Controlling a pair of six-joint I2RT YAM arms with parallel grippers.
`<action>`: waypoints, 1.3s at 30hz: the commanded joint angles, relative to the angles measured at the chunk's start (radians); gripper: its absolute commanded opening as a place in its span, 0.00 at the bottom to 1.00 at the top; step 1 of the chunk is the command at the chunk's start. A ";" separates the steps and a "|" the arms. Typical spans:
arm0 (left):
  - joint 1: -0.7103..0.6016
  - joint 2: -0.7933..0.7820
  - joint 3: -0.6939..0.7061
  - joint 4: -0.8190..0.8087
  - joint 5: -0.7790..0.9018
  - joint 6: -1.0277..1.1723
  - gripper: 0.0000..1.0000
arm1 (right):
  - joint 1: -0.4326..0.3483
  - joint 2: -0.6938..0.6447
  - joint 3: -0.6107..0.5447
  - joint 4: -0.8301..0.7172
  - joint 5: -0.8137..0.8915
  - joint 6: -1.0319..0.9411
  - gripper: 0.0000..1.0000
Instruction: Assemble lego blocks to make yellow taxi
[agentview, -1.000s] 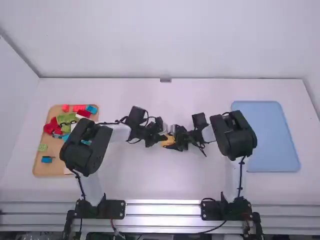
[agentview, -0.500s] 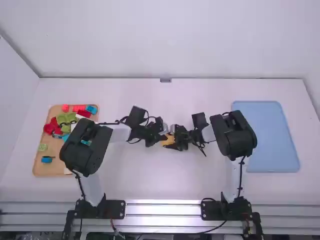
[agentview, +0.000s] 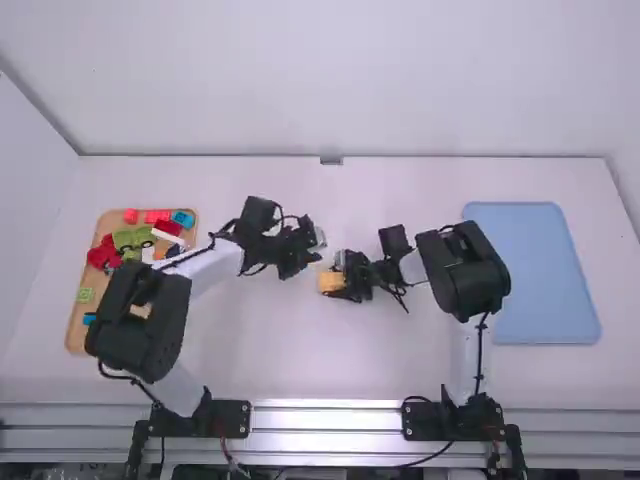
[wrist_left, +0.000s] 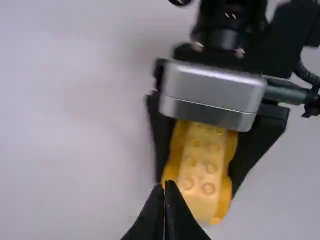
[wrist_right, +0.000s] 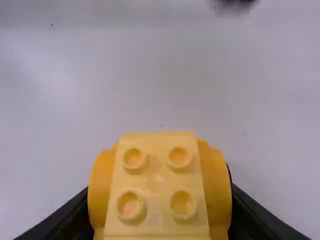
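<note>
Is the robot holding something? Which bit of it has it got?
Yes, the right gripper holds the yellow block by two opposite sides, one jaw on each. The left gripper holds nothing; its jaws are shut together.

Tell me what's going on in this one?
Two robot arms are at work on a yellow Lego taxi. The right tool grips a studded yellow piece by its sides near the middle of the table. The left tool is close by, shut with nothing in it. More blocks in red, green and blue lie on the tan board, so the build looks to be partway along.
</note>
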 joint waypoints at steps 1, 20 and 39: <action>0.062 -0.051 -0.051 -0.008 0.039 0.000 0.03 | 0.015 0.013 0.021 -0.008 0.031 0.005 0.51; 0.261 -0.245 -0.287 0.227 0.065 -0.172 0.99 | 0.060 0.013 0.053 -0.009 0.109 0.058 0.87; 0.262 -0.255 -0.293 0.264 -0.072 -0.241 0.99 | -0.019 -0.402 0.055 -0.548 0.470 -0.006 0.99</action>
